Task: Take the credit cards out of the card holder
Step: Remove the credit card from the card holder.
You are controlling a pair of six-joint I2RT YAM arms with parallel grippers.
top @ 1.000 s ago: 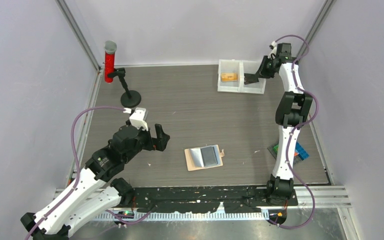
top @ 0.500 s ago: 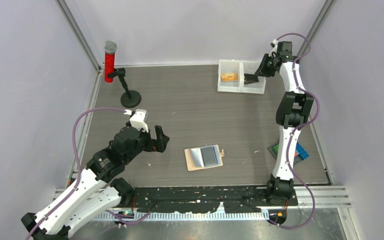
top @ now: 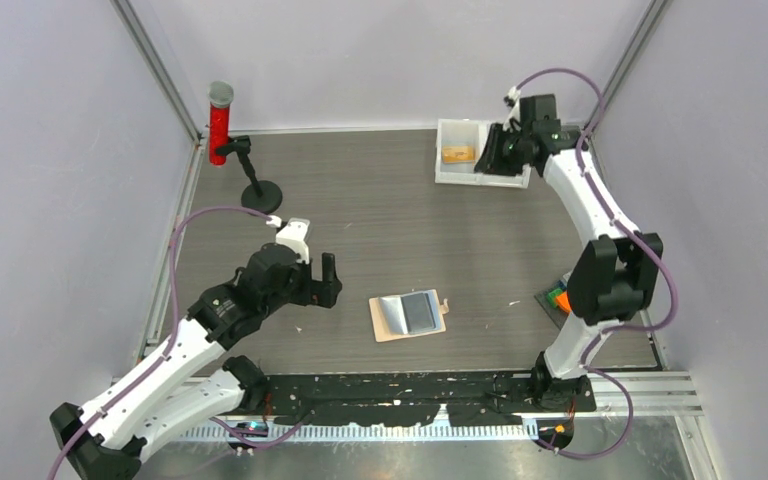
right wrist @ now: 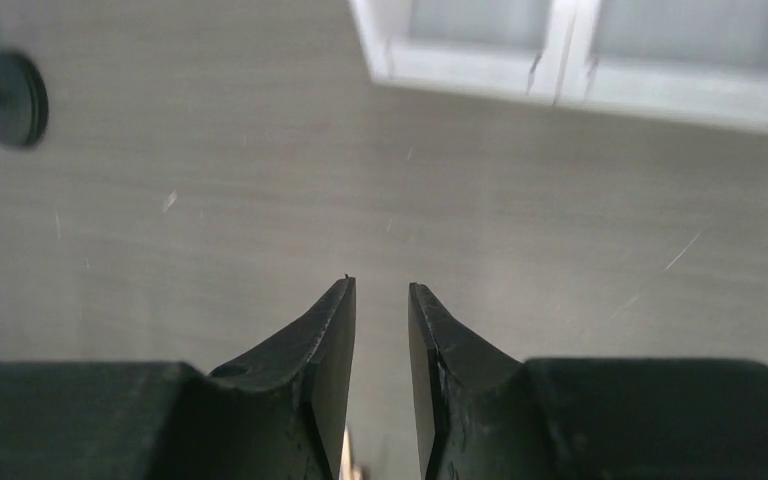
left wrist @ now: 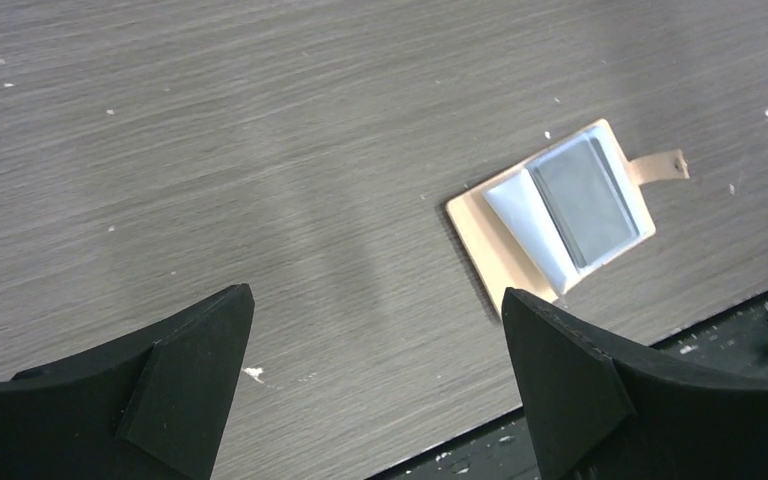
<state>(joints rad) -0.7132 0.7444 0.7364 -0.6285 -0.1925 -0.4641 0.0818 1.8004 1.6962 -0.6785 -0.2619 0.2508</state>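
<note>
One card [top: 420, 311] left in the holder [top: 392, 332]

The holder lies open on the table [top: 360, 200], a dark card in its right half. Left gripper [top: 327, 281], spread wide and empty, hovers beside it. Right gripper [right wrist: 380, 288], jaws slightly parted and empty, sits by the white bins [top: 458, 179].

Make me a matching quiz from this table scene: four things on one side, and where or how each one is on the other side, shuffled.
1. card holder
2. red cylinder
3. white bin
4. left gripper

A. far left corner
B. open wide, holding nothing
C. lying open near the front edge
D. back edge, right side, orange block inside

Pairs: 1-C, 2-A, 3-D, 4-B
</note>
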